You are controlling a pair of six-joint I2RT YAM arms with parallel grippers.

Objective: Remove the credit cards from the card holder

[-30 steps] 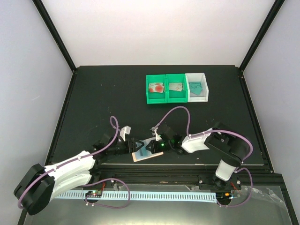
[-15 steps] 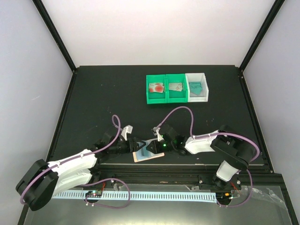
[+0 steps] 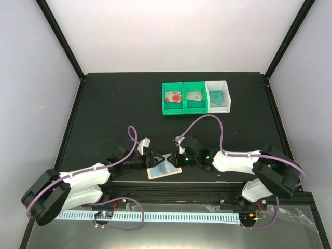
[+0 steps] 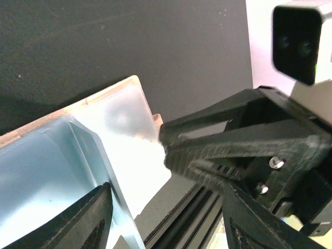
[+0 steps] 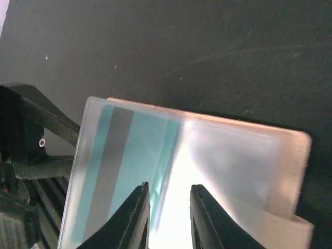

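- Right gripper [image 3: 178, 158] has drawn back off the card holder [image 3: 162, 170] toward its right edge, and the arm now stretches lower and flatter across the near rail
- Its jaws were pressed together a second ago and now stand a narrow slit apart. In the right wrist view nothing is pinched between them
- Left gripper [image 3: 150, 159] has narrowed a little but is still wide. One finger [image 4: 88, 223] lies against the pale blue flap; the other stands clear of it, so I read this as a prop and not a clamp
- Card holder lies open on the table [image 3: 114, 114] at the near edge, between the two grippers, and more of it shows than before
- Judgement: the right gripper has let go of the holder without bringing anything out, so the last pull is not yet made and it needs a fresh bite on the card's edge
- Count: one card holder
- Count: three bins at the far side, two green bins [image 3: 174, 111] and one white bin [image 3: 217, 83]
- Count: three cards already out, one per bin: red-blotched card [image 3: 173, 97], grey card [image 3: 195, 96], teal card [image 3: 218, 96]
- Count: one striped teal card [image 5: 122, 171] still inside, seen through the clear pocket
- Four cards in all, one left to take
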